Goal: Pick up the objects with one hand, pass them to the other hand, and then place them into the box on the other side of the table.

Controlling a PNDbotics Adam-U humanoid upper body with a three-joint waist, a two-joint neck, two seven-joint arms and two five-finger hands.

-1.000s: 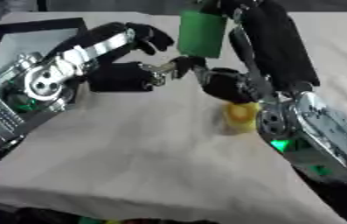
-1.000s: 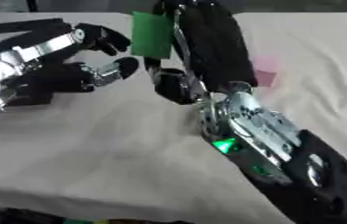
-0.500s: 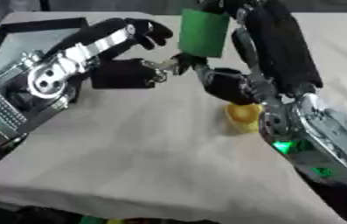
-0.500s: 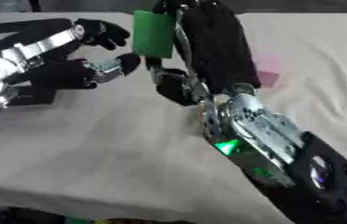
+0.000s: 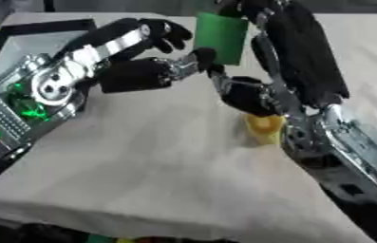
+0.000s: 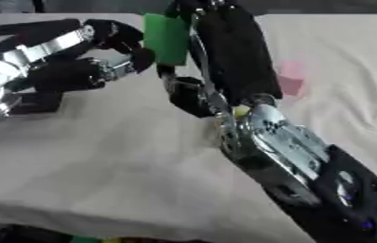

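A yellow cup-shaped thing point(image 5: 263, 128) lies on the table point(image 5: 158, 171) just below the right wrist. Above it the right hand point(image 5: 254, 12) has its fingers curled round a green block point(image 5: 221, 38). The left hand point(image 5: 137, 71) reaches in, fingers spread, fingertips touching the block's left edge. A pink thing point(image 6: 289, 79) lies beyond the right arm.

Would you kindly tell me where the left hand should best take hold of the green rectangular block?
Probably the bare lower left edge of the green rectangular block, approached from the robot's left. The right hand holds its top and bottom, while the left hand is already beside that free edge, fingers spread.
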